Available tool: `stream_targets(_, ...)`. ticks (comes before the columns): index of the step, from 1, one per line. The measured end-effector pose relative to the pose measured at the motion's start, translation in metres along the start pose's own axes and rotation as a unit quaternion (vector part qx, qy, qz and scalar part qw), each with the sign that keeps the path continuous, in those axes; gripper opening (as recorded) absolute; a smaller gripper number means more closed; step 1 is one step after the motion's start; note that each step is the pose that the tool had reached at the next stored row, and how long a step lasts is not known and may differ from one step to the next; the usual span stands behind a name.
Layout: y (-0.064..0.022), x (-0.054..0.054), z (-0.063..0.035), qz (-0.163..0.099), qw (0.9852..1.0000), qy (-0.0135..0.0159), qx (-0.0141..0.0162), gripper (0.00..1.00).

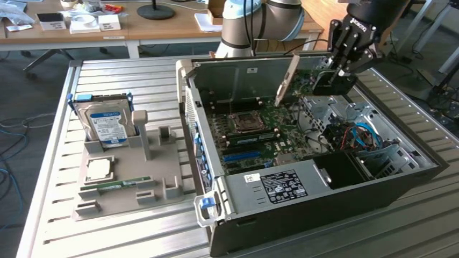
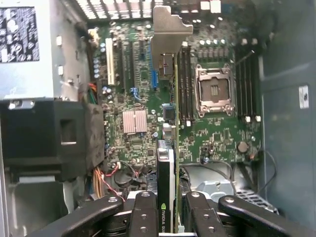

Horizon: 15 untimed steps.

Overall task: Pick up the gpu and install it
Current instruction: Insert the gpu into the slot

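Note:
My gripper (image 1: 332, 81) is shut on the gpu (image 1: 288, 79), holding it on edge above the open computer case (image 1: 237, 226). The card's silver end bracket (image 1: 285, 86) points toward the exterior view's left, and the card hangs over the green motherboard (image 1: 251, 137). In the wrist view I look down along the card's edge: its black cooler (image 2: 165, 168) sits between my fingers (image 2: 143, 215), and the silver bracket (image 2: 168, 34) is at the far end. The card is still above the board's slots (image 2: 142, 64), not touching them.
A grey parts tray (image 1: 154, 161) lies at the exterior view's left, carrying a silver hard drive (image 1: 107, 122), a CPU (image 1: 99, 169) and a narrow memory stick (image 1: 115, 185). Inside the case are the CPU socket (image 2: 215, 91), a small heatsink (image 2: 135, 121), cables (image 1: 358, 137) and the power supply (image 2: 29, 54).

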<state>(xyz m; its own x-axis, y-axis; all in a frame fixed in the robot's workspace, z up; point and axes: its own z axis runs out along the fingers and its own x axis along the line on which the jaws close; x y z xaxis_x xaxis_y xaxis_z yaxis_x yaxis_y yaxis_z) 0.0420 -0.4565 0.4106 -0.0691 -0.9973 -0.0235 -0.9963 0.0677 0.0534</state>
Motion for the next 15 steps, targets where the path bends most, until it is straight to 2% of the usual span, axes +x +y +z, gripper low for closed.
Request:
stream_targets(3,0.0000,0.0000,0.0001,-0.027,0.9996,0.0014,-0.0006,0.27)
stream_targets(7,0.0000,0.0000,0.0001,-0.058,0.9983,0.0032,-0.0014,0.27)
stream_targets(12,0.0000,0.0000,0.0001,-0.061,0.9981,0.0032,-0.0015,0.27)
stream_targets(13,0.0001,0.0000,0.0002,-0.061,0.9981,0.0032,-0.0008,0.27)
stream_targets(14,0.0003,-0.0001,0.0004,-0.061,0.9981,0.0027,0.0022,0.27)
stream_targets(15,0.0008,0.0000,0.0005,-0.061,0.9981,0.0016,0.0067,0.27)
